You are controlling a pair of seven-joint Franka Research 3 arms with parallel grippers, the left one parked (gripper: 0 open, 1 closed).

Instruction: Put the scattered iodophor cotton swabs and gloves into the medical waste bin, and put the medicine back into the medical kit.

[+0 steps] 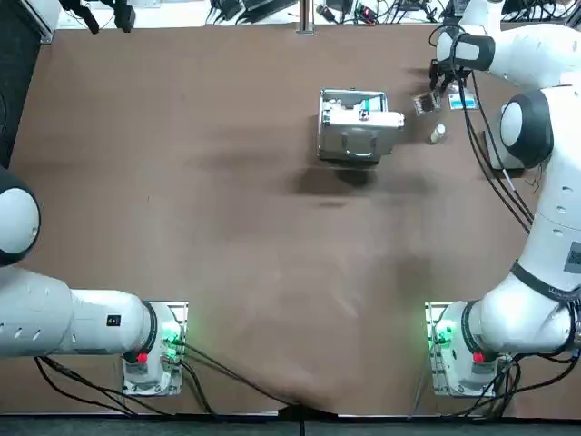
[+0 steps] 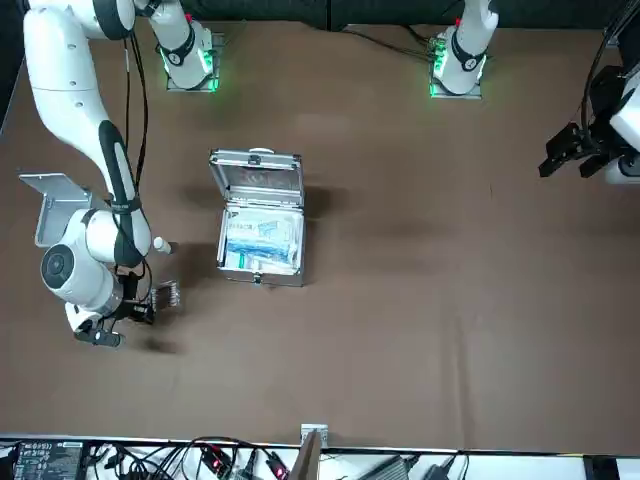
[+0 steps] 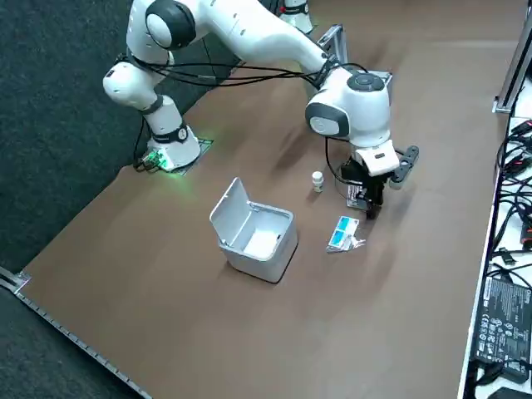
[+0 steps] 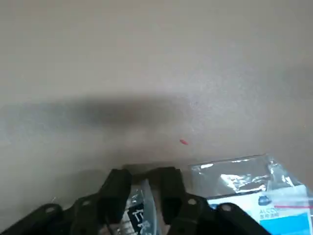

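We see the open medical kit (image 1: pixel 359 123) in the middle of the surface (image 1: pixel 182 227), with a small white bottle (image 1: pixel 438 133) near it on the right arm's side. A blue alcohol packet (image 4: pixel 264 196) lies flat just beside the right gripper (image 4: pixel 144 174), at the surface's upper right in the top view. Its fingers (image 4: pixel 116 188) are open around the clear swab packet (image 4: pixel 139 211), which sits between them.
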